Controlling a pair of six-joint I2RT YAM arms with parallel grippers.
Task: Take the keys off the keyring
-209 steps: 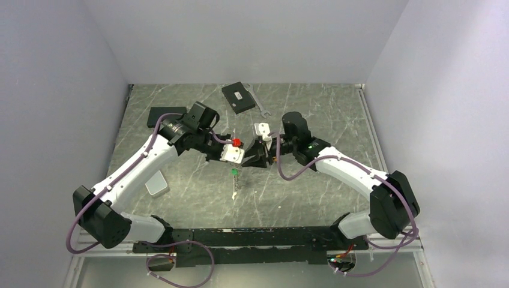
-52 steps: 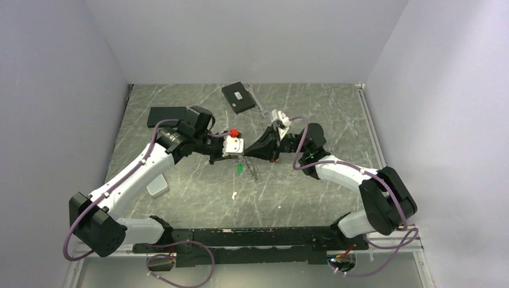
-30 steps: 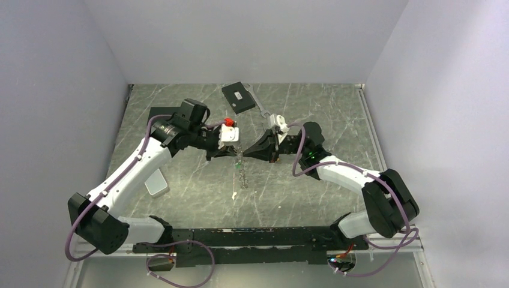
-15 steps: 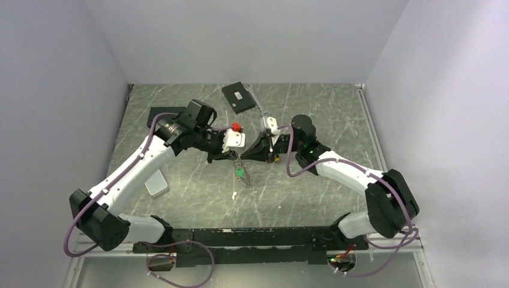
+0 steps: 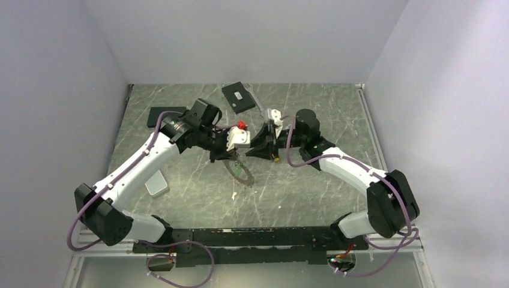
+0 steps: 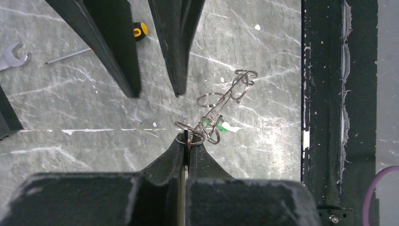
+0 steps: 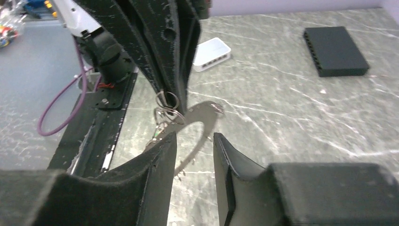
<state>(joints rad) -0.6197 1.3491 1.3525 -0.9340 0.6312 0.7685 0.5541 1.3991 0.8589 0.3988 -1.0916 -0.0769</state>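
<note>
Left wrist shows left pincer (image 6: pixel 187 142) pinching the keyring (image 6: pixel 212 123), right pincer (image 6: pixel 156 92) spread just beyond.

Surface (image 5: pixel 336 114): grey-green marble, white veining. Keyring (image 6: pixel 226 99): silver; tag (image 6: pixel 210 123) bright green. Screwdriver handle (image 6: pixel 138 30): yellow-black. Wrench (image 6: pixel 11 55): silver. Ported box (image 7: pixel 335 51): black.

Thin, bright polished metal wire: keyring (image 6: pixel 219 109). Grey veined stone-look, faint sheen: table (image 6: pixel 66 113). Matt black plastic: left gripper (image 6: pixel 187 143) fingers (image 6: pixel 162 165).
</note>
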